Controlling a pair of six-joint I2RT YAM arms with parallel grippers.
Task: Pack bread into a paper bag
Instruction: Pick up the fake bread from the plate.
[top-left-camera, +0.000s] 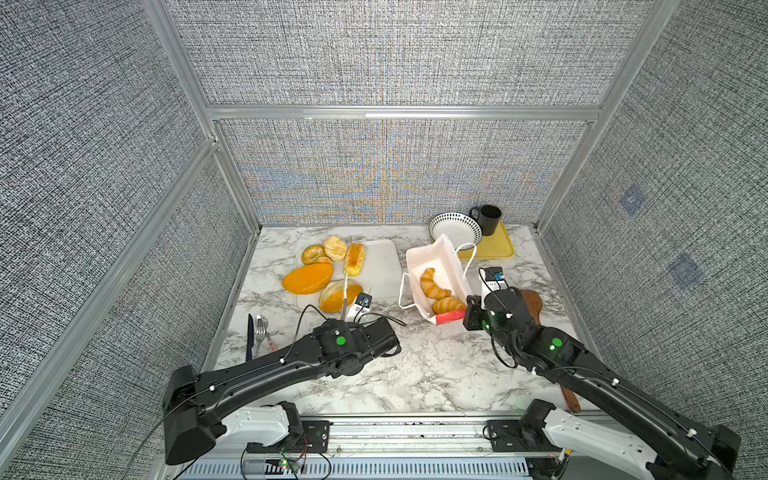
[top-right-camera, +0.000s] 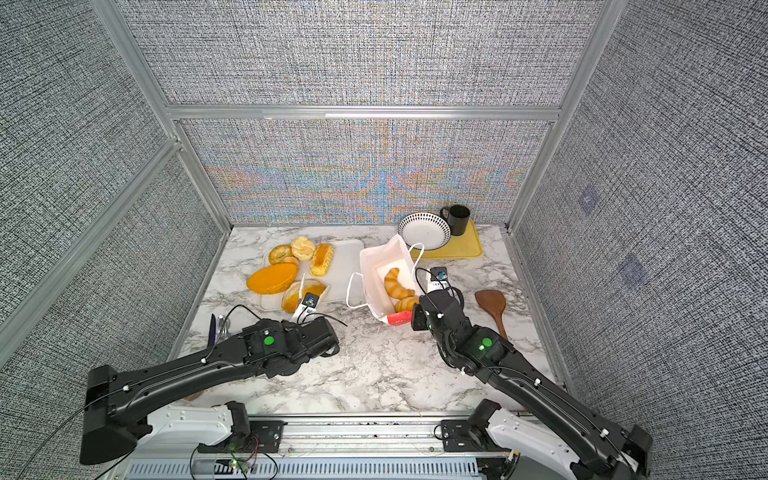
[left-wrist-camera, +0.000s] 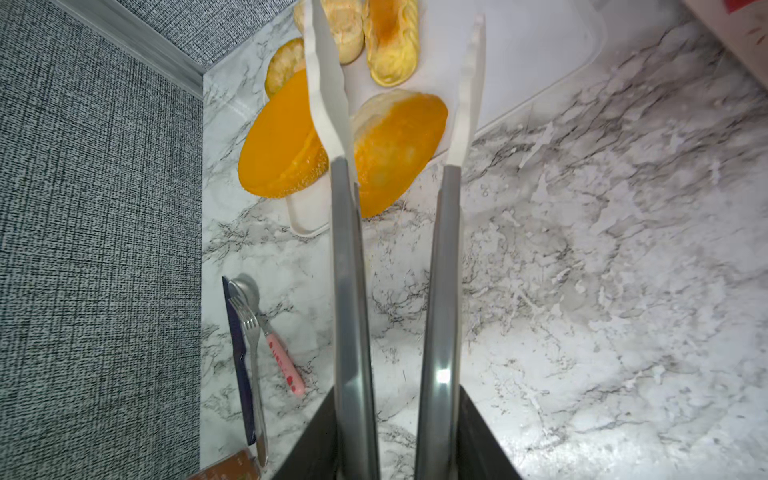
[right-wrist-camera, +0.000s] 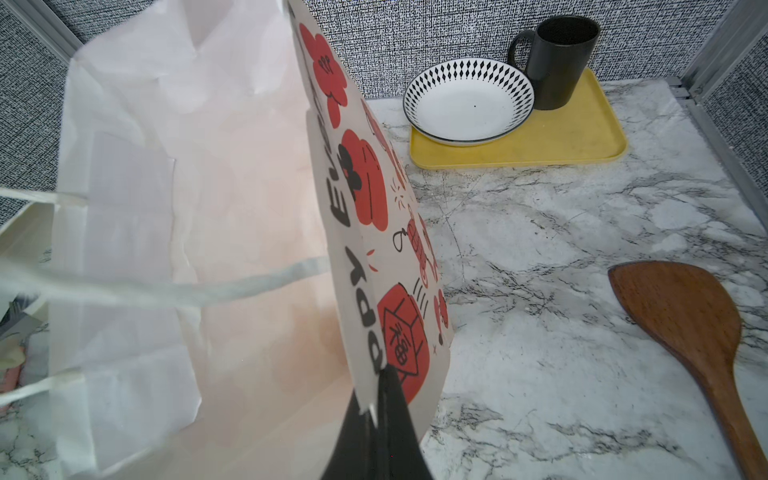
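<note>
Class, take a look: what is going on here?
The right gripper pinches the wall of the red-and-white printed paper bag, holding it open; two striped golden croissants lie inside. The left gripper holds metal tongs with white tips, spread over a round yellow-orange bread roll on the white cutting board, with more bread beside it.

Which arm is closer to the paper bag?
Right. The right gripper pinches the paper bag at its rim; the left gripper holds tongs by the bread, clear of the bag.
</note>
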